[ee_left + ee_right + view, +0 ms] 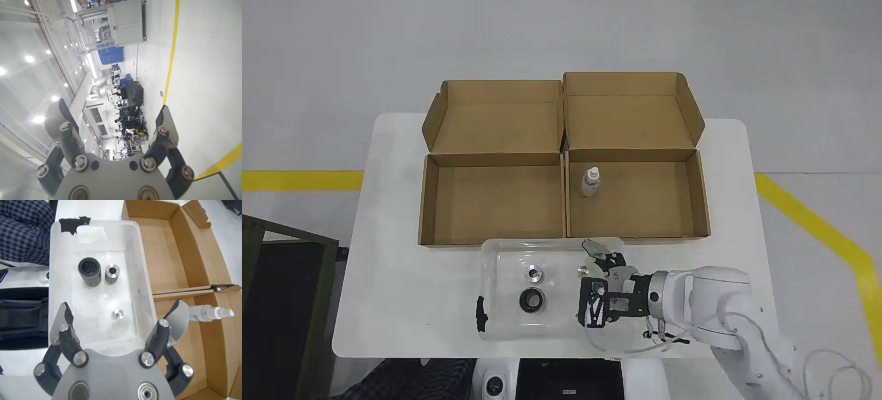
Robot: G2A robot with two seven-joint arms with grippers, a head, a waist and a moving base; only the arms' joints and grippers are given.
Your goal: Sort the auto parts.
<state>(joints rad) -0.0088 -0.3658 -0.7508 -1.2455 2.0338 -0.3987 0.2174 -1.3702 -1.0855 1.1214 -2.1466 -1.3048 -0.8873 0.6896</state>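
Right gripper (592,283), top view: over the right end of the clear tray (485,262), jaws spread, nothing held. Spray bottle (589,181) sits in the right cardboard box (698,195), near the wall shared with the left cardboard box (426,200).

Left wrist view: left gripper (113,109) spread wide, empty, pointed off at the room.

Right wrist view: fingers (66,313) straddle the tray. Inside it, black bearing (89,272) and steel bushing (112,273) stand just beside each other. Small silver part (117,314) lies apart from them, between the fingers.
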